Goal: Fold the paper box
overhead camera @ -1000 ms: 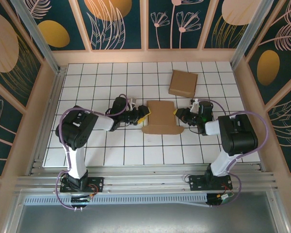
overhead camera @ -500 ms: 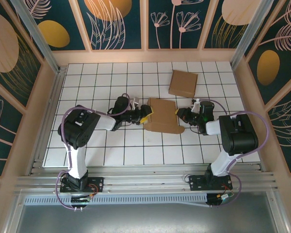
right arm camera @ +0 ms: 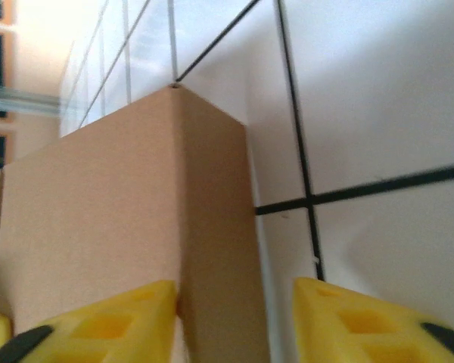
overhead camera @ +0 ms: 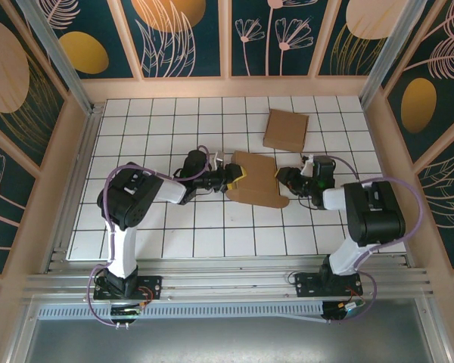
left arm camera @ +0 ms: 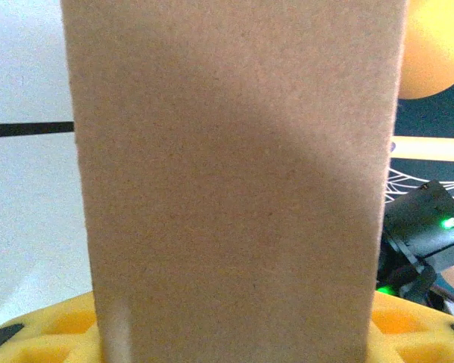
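While the box (overhead camera: 256, 180) lies flat between both grippers, the left gripper (overhead camera: 237, 176) meets its left edge, cardboard hiding whether those jaws grip. At its right edge the right gripper (overhead camera: 280, 176) has parted jaws, one pad (right arm camera: 363, 321) clear of the cardboard. A second box (overhead camera: 285, 130) sits beyond its far edge.

I see the paper box (overhead camera: 256, 180) and a flat cardboard box (overhead camera: 285, 130) blocking the middle of the counter (overhead camera: 151, 121); its left tiles lie open.
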Controlling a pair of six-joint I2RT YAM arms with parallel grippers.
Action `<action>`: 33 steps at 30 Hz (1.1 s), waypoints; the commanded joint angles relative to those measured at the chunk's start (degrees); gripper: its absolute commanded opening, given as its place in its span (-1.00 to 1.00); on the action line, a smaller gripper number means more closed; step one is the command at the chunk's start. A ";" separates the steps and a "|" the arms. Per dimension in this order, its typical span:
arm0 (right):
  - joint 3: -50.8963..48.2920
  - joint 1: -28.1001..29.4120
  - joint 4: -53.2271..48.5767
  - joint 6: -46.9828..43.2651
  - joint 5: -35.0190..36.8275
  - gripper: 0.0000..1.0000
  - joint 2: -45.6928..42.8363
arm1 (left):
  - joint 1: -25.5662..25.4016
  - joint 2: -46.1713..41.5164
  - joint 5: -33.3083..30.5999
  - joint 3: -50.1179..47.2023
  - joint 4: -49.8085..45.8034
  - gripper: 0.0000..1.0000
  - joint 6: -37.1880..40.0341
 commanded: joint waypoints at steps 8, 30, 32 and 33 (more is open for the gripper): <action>-5.99 18.67 2.74 -40.87 26.40 0.82 -29.49 | 1.79 -11.65 -7.22 -0.53 -10.10 0.01 -1.12; -0.36 36.18 29.94 -106.91 42.76 0.98 -0.54 | 4.80 -20.45 -13.19 -6.84 -9.92 0.03 -9.38; -0.26 36.57 33.70 -108.91 44.68 0.98 2.36 | 4.80 -20.34 -12.91 -6.74 -9.91 0.03 -9.40; -0.26 36.66 34.86 -109.52 45.34 0.98 3.23 | 4.76 -20.38 -12.87 -6.68 -9.84 0.03 -9.40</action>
